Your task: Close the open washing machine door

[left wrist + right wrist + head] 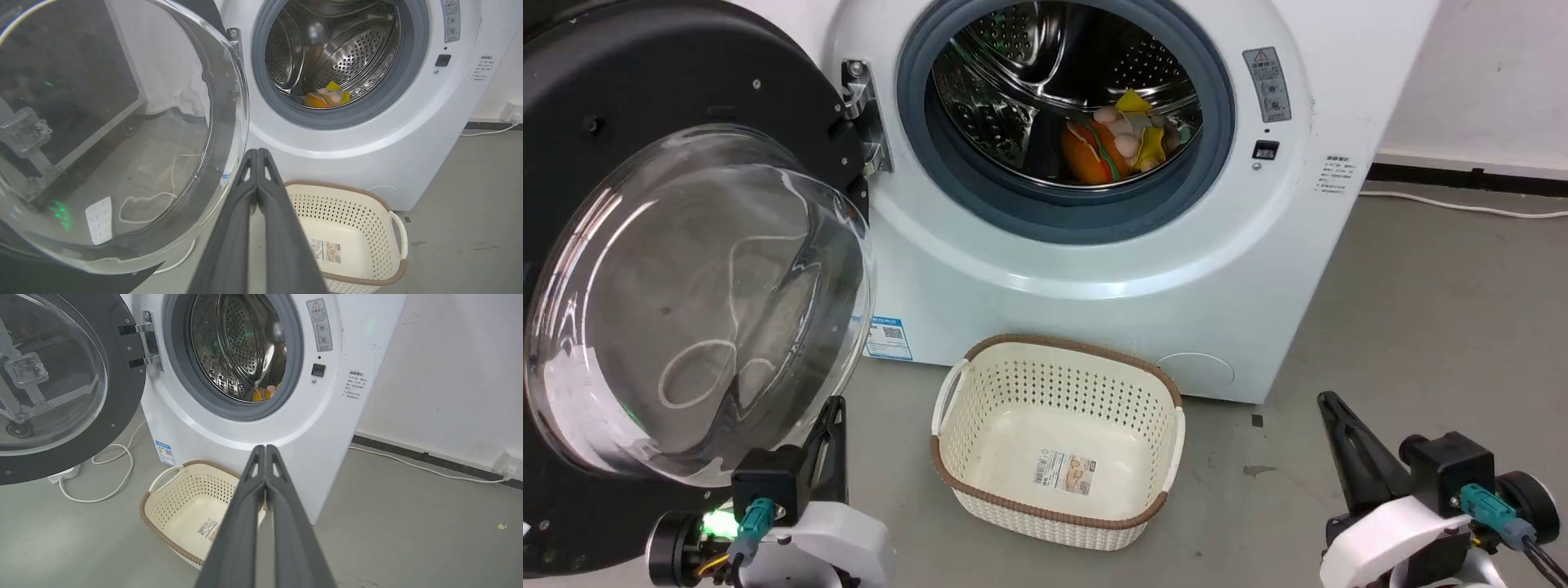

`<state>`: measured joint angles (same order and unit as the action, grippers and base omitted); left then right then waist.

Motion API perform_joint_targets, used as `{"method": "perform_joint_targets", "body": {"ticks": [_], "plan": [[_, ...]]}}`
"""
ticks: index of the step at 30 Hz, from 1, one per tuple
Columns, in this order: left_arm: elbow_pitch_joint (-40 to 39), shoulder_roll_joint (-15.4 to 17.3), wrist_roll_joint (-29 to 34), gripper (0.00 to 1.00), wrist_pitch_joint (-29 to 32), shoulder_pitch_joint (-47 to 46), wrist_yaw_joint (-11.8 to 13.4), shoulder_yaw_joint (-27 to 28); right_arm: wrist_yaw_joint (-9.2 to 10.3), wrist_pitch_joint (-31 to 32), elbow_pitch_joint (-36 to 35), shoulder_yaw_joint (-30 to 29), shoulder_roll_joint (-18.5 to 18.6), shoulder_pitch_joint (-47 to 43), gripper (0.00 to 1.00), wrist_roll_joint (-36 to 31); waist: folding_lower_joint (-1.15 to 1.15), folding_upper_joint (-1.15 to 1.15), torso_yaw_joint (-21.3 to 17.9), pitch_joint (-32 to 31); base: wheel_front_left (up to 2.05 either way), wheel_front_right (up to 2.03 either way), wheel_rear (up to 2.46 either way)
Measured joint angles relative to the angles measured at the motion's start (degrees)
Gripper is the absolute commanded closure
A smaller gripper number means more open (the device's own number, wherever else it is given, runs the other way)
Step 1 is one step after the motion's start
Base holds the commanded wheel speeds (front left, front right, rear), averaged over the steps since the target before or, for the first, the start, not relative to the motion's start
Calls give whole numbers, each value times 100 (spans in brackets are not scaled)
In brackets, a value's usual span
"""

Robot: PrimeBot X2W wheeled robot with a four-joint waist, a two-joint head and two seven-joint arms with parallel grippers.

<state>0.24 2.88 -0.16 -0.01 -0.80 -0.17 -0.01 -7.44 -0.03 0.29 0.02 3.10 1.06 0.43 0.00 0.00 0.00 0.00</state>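
the door [694, 302] hangs wide open, left of the washer [1094, 269]. the left gripper [258, 152], fingers pressed together, is just beside the glass bowl's near edge. the right gripper [265, 447], fingers also together, is near right, apart from the basket [1045, 388].

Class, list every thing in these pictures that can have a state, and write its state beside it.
washing machine door: wide open, swung out on its hinge.
washing machine: opening uncovered, colourful items lying in the drum.
basket: upright on the floor, a label on its bottom.
left gripper: jaws shut, holding nothing.
right gripper: jaws shut, holding nothing.
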Motion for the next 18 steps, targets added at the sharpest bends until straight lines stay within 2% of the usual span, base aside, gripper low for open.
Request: {"method": "perform_joint_targets", "body": {"ticks": [18], "plan": [[0,-1,0,100,0,0,0,-3,0,0,0,-2,0,0,100,-1,0,0,0,0,0,0,0]]}}
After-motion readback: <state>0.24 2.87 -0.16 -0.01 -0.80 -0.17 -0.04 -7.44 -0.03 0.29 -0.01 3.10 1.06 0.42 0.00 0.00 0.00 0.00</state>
